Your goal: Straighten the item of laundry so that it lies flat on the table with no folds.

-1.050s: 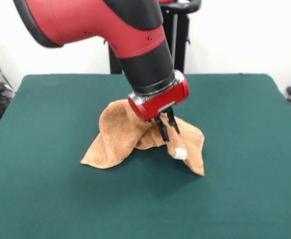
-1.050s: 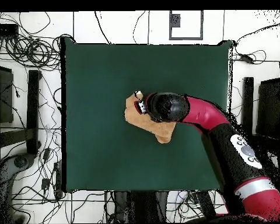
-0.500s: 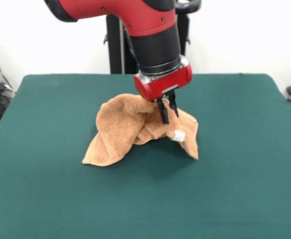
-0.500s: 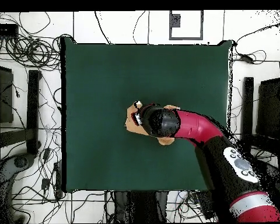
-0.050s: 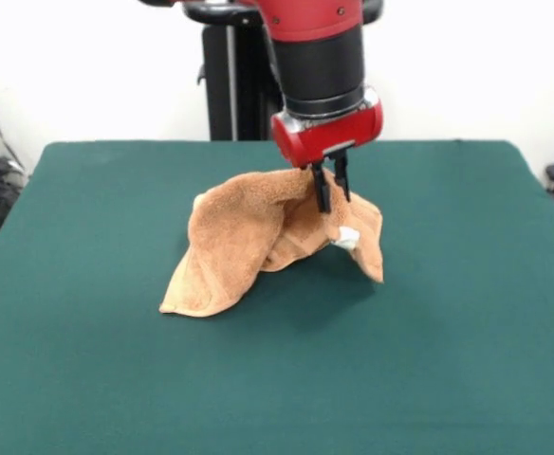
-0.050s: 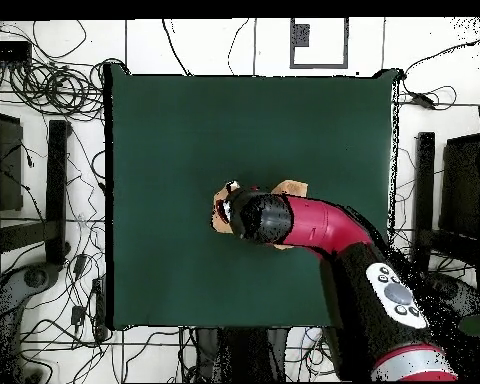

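Observation:
The orange-tan towel (image 5: pixel 249 242) hangs tent-like from my gripper (image 5: pixel 331 197), which is shut on a fold near its top. Its left corner rests on the green table (image 5: pixel 467 360), while the right corner with a small white tag (image 5: pixel 347 238) dangles just above the cloth. In the overhead view the arm covers most of the towel (image 6: pixel 290 188), and only its edges peek out on either side of the wrist.
The table's edges (image 6: pixel 110 200) are far from the towel on every side. Cables and stands (image 6: pixel 54 180) lie on the floor around the table. A black post (image 5: pixel 228 85) stands behind the far edge.
My gripper has risen and moved toward the far side, lifting the pinched fold higher. The towel now hangs taller, with its right corner off the table.

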`<state>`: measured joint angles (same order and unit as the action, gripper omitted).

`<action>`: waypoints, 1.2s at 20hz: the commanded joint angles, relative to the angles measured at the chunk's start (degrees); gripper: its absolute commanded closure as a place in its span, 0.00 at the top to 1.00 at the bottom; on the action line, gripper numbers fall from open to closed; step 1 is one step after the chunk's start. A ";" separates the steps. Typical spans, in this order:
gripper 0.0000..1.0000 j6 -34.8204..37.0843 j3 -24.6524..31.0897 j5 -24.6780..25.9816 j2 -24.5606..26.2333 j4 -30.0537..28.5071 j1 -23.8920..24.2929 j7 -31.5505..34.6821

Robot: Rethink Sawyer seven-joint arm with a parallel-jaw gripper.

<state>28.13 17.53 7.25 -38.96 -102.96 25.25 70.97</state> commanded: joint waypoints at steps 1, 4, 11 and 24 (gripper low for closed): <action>0.00 3.53 -2.75 -4.53 -1.36 -3.29 -3.27 16.64; 0.00 4.90 -4.09 -5.51 -2.15 -2.44 -4.83 17.25; 0.00 5.73 -7.29 -7.98 -4.14 -3.22 -8.19 18.92; 0.00 10.00 -11.23 -11.38 -5.41 -1.72 -12.14 18.62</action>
<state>30.72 7.10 -0.57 -44.55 -103.04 15.96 72.85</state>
